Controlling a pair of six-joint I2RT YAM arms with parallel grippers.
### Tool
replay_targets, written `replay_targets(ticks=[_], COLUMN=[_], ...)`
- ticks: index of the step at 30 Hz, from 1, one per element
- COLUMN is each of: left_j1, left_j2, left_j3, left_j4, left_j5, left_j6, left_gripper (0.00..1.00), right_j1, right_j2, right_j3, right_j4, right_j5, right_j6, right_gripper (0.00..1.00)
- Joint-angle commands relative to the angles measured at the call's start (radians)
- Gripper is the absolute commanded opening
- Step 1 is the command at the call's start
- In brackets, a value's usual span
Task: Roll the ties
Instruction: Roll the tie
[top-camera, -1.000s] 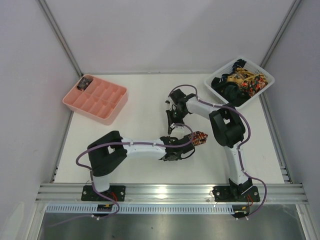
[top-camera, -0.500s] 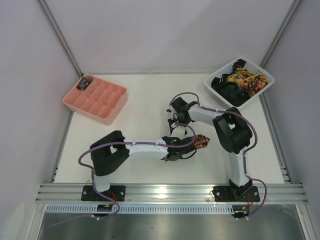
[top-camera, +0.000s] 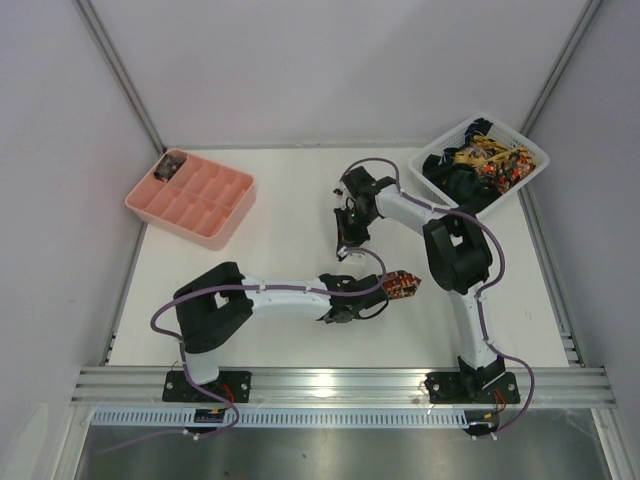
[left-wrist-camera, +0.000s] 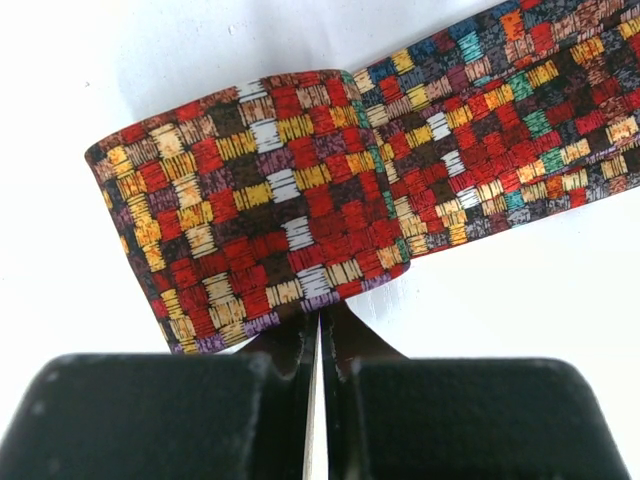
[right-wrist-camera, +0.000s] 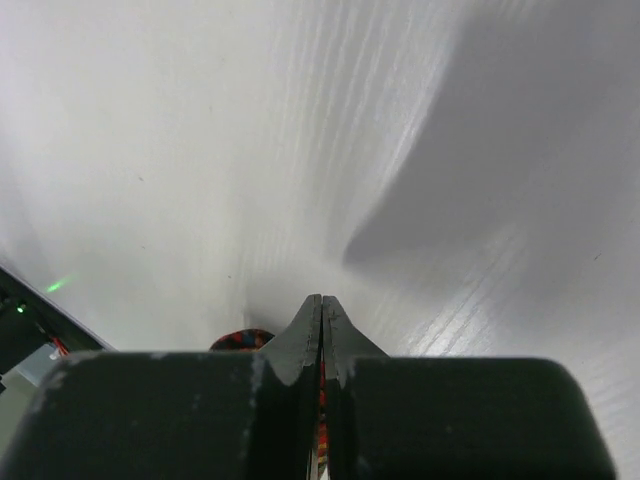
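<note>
Left gripper (left-wrist-camera: 320, 318) clamped on the edge of a red, orange, yellow and black checked fabric tie (left-wrist-camera: 265, 215).
Coiled part touches its fingertips on the white table (left-wrist-camera: 150, 60), tail running up-right; right gripper (right-wrist-camera: 321, 303) pinched together, red sliver in its seam.

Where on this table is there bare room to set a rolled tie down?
Bare table lies between the pink tray and the right arm, and along the right edge below the white basket. The centre is crowded: the left gripper holds the tie there, the right gripper close by.
</note>
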Motion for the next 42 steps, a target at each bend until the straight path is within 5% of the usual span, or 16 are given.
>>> replay_targets(ticks=[1, 13, 25, 33, 39, 42], left_j1=[0.005, 0.007, 0.007, 0.019, 0.091, 0.215], left_j2=[0.008, 0.022, -0.031, -0.372, -0.648, -0.758], left_j3=[0.014, 0.008, -0.008, -0.230, -0.324, -0.437], left_j4=[-0.029, -0.014, 0.014, 0.155, 0.049, 0.110], left_j5=[0.003, 0.012, 0.075, 0.194, 0.188, 0.332], left_j6=[0.004, -0.005, 0.034, 0.073, -0.013, -0.048], left_gripper=[0.03, 0.03, 0.05, 0.32, 0.31, 0.34], right_j1=[0.024, 0.109, 0.032, 0.018, 0.032, 0.039], right_j2=[0.012, -0.212, -0.042, -0.114, -0.112, -0.122], right_j3=[-0.023, -0.338, -0.005, -0.068, -0.083, -0.106], right_j4=[-0.068, 0.021, -0.099, -0.082, -0.071, -0.065], right_j5=[-0.003, -0.049, 0.009, -0.014, -0.044, -0.058], right_j6=[-0.024, 0.054, -0.009, -0.003, 0.016, 0.030], right_gripper=[0.02, 0.01, 0.02, 0.05, 0.06, 0.06])
